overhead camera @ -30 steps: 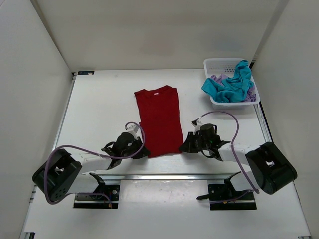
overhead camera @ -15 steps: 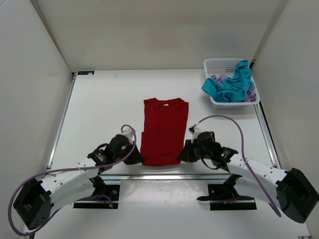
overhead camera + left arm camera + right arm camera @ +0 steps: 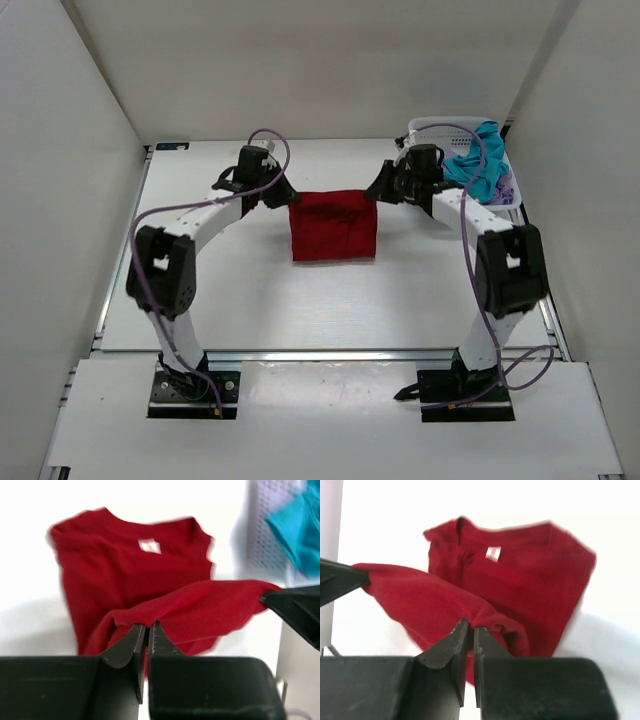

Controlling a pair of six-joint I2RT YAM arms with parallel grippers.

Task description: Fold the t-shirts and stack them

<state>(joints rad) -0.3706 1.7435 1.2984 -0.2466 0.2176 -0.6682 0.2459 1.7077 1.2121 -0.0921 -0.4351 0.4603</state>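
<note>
From the top view, the left gripper [image 3: 286, 197] and the right gripper [image 3: 378, 195] are both reaching far out over the white table [image 3: 200, 280]. Each is clenching one corner of the deep red t-shirt [image 3: 333, 228]. The shirt is lying doubled over between the two sets of jaws. Its held edge is running straight from one gripper to the other, and the rest is spreading toward the arm bases. Just beyond the right jaws the white mesh basket [image 3: 430, 127] is sitting at the table's far right corner. It is holding the teal-blue t-shirt [image 3: 478, 165] and the pale lavender t-shirt [image 3: 507, 187]. Plain pale walls are enclosing the table on three sides.

In the left wrist view, the fingertips [image 3: 131, 642] are pinching a lifted fold of red cloth. That fold is stretching sideways to the right jaws at the frame's edge. Past the jaws the shirt's collar and white label [image 3: 148, 545] are facing up on the table.

In the right wrist view, the fingertips [image 3: 451, 642] are nipping the same fold. It is stretching left to the other jaws, with the collar lying beyond.
</note>
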